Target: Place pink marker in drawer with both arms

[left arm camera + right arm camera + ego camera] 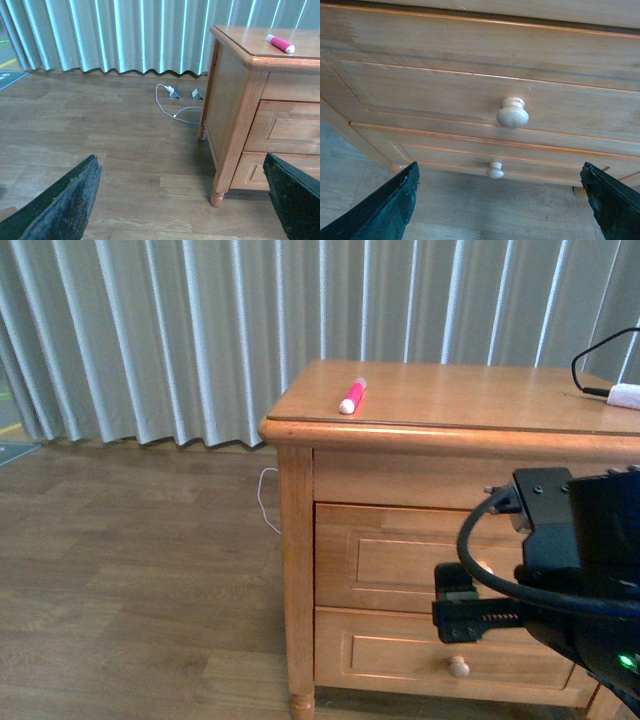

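The pink marker [352, 397] [280, 44] lies on the wooden cabinet top [470, 395], near its left front corner. The top drawer [395, 558] [440, 92] is closed. Its round knob [512, 112] faces my right gripper [496, 212], which is open, empty and a short way in front of the drawer fronts. My right arm [570, 570] hides part of the drawer in the front view. My left gripper [177, 210] is open and empty above the floor, left of the cabinet and well away from the marker.
The bottom drawer [400, 655] with its own knob [495, 170] sits below. A white plug on a black cable [622, 394] lies at the cabinet top's right. A white cable [172, 105] trails on the wooden floor before grey curtains [200, 330].
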Controlling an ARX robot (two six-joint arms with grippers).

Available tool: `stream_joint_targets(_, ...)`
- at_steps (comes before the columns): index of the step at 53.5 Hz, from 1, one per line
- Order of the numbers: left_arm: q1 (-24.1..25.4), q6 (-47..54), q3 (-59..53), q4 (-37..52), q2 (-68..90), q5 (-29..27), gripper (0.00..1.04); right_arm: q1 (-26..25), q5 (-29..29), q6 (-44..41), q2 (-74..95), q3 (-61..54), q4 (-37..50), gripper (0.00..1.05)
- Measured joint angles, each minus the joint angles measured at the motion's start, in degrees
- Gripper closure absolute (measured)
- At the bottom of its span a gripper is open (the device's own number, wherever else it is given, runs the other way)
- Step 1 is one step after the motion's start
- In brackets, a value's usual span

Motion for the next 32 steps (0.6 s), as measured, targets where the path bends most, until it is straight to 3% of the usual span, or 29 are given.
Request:
stream_joint_targets(18, 0.0, 0.0, 0.0, 0.0, 0.0, 0.0, 0.06, 0.0, 4.5, 4.1, 10.8, 13.1, -1.2, 0.09)
stream_joint_targets(32, 0.0, 0.0, 0.0, 0.0, 0.0, 0.0, 0.06, -2.1, 5.2, 4.5, 14.3, 16.1, -1.5, 0.09)
